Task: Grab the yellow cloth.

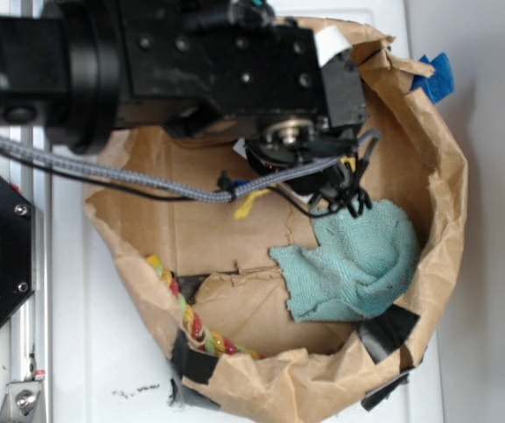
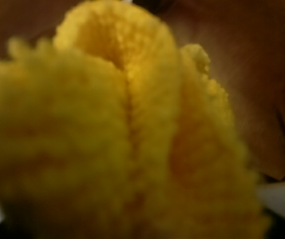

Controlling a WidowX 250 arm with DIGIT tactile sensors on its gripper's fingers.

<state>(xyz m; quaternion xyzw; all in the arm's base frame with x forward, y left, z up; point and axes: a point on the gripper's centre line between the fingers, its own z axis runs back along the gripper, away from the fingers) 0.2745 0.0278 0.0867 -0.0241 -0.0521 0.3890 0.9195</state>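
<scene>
The fingers themselves stay hidden, so I cannot tell their state; the yellow cloth (image 2: 127, 144) bunches right against them, its fold running straight away from them, teal cloth (image 1: 353, 262) just beside.

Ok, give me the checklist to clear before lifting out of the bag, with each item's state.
1. Yellow cloth right at the wrist camera, filling its view: ok.
2. Pincer shut on it: cannot tell; the arm hides the pincer in the exterior view and the fingers are out of the wrist view.
3. Teal cloth free of the pincer: cannot tell.
4. Rope away from the arm: ok.
5. Paper bag rim open above: ok.
</scene>
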